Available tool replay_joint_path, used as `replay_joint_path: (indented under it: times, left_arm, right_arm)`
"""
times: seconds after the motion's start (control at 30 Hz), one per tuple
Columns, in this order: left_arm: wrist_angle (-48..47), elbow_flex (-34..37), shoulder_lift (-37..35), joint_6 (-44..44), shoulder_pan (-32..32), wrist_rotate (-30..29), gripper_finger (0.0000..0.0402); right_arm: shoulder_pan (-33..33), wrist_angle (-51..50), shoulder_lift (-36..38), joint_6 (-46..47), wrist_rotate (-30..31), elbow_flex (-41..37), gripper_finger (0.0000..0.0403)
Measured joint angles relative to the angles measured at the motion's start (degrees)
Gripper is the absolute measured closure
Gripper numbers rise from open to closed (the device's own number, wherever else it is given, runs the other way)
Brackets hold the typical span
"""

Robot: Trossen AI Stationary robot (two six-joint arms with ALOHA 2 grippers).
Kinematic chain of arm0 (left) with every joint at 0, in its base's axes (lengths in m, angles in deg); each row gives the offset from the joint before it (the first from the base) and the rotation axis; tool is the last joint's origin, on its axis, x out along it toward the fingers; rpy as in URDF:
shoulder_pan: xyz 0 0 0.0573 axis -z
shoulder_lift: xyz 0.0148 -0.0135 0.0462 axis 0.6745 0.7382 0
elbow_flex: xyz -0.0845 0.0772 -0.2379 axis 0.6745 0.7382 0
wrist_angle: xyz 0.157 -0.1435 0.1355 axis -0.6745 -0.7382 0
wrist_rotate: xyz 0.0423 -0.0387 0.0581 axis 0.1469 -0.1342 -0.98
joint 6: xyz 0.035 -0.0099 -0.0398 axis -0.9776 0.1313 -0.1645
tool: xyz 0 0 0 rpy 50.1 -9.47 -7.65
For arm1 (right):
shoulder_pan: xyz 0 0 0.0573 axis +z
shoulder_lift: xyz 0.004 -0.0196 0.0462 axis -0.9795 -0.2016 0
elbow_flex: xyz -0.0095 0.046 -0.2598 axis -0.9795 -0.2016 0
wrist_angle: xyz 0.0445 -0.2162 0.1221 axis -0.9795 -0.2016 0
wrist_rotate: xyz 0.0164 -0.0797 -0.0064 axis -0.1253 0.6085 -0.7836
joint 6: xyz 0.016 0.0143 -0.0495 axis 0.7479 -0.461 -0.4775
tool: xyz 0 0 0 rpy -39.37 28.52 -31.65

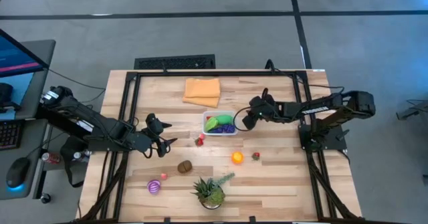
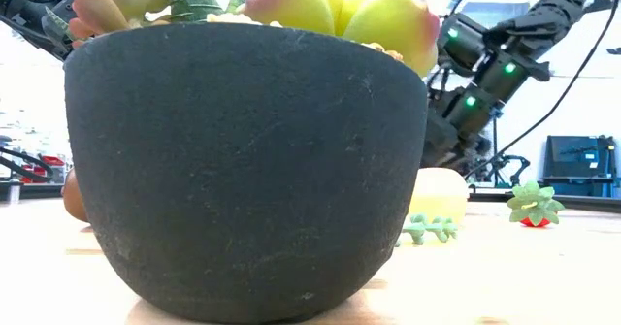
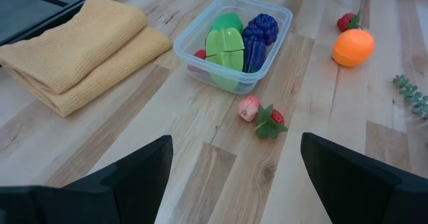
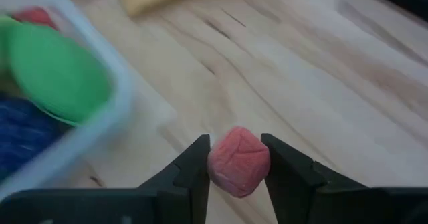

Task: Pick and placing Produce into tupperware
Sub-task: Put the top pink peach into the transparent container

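While the left claw point(image 1: 164, 138) waits wide apart and empty over the surface point(image 1: 281, 177) at the left, loose produce lies ahead of it: a striped pink-purple piece point(image 1: 154, 186), a brown piece point(image 1: 184, 166) and a small red-and-green piece point(image 3: 269, 122). Behind these lies a folded orange cloth point(image 1: 202, 91). Near the middle, the clear tupperware point(image 1: 206, 125) holds green pieces point(image 3: 225, 41) and a purple one point(image 3: 259, 31). An orange piece point(image 1: 237, 158) rests toward the front. Just right of the tub, the right claw point(image 4: 237, 164) is closed on a small pink-red piece point(image 4: 239, 161).
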Motion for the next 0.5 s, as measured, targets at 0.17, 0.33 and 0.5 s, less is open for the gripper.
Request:
replay_joint_path:
  times: [0.17,0.33,0.5]
  left_arm:
    - [0.0,0.0,0.0,0.0,0.0,0.0,0.0081]
    - [0.0,0.0,0.0,0.0,0.0,0.0,0.0081]
    - [0.0,0.0,0.0,-0.1,0.0,-0.1,0.0081]
  right_arm:
    - [0.5,0.1,0.0,-3.4,-3.7,3.6,0.0289]
    - [2.6,0.1,0.0,-6.1,-6.0,6.2,0.0289]
    - [4.7,0.9,-0.8,-7.3,-9.3,7.1,0.0289]
